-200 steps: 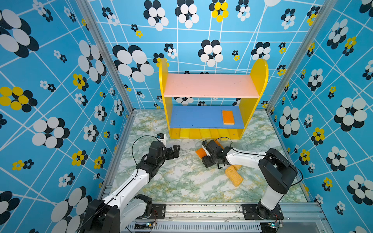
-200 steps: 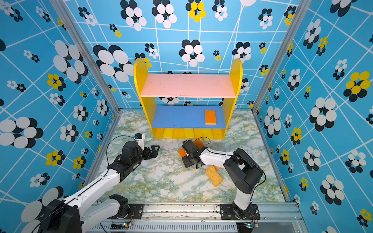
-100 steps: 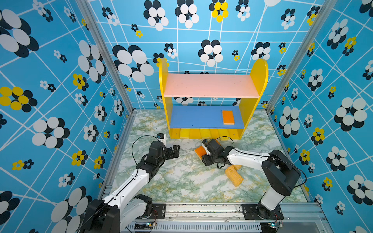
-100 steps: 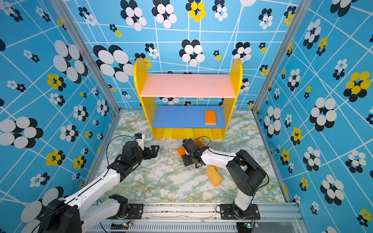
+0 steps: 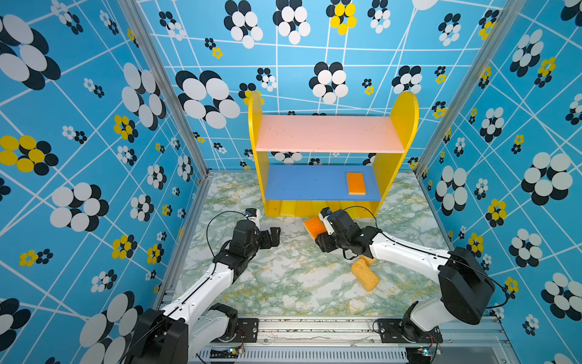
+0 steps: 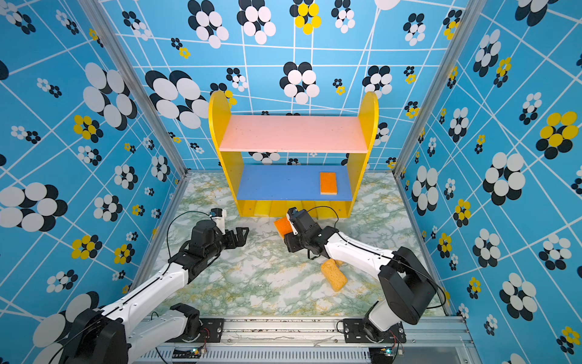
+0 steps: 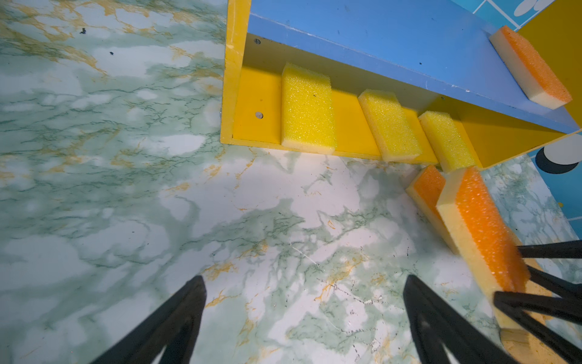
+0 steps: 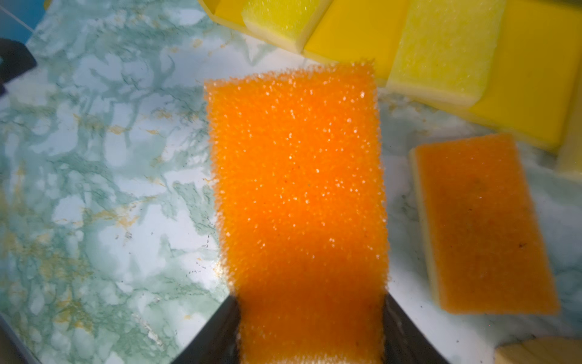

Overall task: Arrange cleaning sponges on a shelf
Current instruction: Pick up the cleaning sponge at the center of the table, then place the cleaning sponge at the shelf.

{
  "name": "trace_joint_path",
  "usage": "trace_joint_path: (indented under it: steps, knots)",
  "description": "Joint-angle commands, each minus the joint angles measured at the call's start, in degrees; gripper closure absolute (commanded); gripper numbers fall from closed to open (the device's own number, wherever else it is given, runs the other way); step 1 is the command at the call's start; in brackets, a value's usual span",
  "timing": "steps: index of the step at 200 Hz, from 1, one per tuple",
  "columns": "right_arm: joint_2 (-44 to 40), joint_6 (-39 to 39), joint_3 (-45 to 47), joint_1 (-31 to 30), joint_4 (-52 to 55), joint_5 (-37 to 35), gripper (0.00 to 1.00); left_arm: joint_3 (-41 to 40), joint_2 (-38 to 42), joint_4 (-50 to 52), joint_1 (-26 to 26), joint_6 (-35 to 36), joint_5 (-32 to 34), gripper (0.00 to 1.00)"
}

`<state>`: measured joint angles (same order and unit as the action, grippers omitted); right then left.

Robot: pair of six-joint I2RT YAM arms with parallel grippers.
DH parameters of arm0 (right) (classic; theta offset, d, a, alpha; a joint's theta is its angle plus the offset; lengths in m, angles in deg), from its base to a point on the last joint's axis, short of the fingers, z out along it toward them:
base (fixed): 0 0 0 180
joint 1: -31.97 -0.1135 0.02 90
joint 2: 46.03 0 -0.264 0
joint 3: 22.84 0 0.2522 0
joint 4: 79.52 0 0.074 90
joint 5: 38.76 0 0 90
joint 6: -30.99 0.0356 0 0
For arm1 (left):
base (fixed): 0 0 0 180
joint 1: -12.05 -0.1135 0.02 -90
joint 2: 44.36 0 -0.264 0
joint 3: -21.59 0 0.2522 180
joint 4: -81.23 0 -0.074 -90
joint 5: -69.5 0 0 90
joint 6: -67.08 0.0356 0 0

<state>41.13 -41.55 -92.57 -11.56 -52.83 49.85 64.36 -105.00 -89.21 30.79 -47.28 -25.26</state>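
Raised slightly, orange sponge (image 8: 296,176) in right hand (image 8: 310,312) looks bristly, cream-backed.

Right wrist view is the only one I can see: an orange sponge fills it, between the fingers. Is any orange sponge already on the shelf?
Observer: Yes, one orange sponge lies flat on the blue middle board, near its right end.
Operator: And the other gripper?
Observer: The left gripper is open and holds nothing, over the marble table.
Operator: Is the tier above the blue one taken?
Observer: No sponge lies on the pink top board.
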Motion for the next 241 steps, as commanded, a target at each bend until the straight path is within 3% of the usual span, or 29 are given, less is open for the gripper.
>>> trace_joint_path:
  steps: [1, 61, 95, 149, 241]
  knots:
    - [-3.28, 0.72, -0.54, 0.86, 0.89, -0.17, 0.39, 1.93, 0.96, 0.60, -0.37, 1.19, -0.66, 0.01]
    - [-4.44, 1.79, -6.21, 1.43, -0.93, -5.27, 0.39, 3.04, -0.58, -0.01, -0.31, 1.44, -1.44, 0.01]
    - [-2.97, 2.76, -10.14, 1.48, -3.80, -11.61, 0.39, 3.67, -0.84, -0.10, -0.36, 1.68, -1.75, 0.01]
    - [3.15, 6.74, -16.08, 1.58, -9.21, -21.87, 0.37, 3.65, -0.71, -0.32, -0.41, 1.77, -2.21, 0.01]
    - [15.56, 12.71, -26.59, 3.51, -8.88, -27.09, 0.38, 3.24, 0.83, 0.10, -0.38, 2.04, -2.64, 0.01]
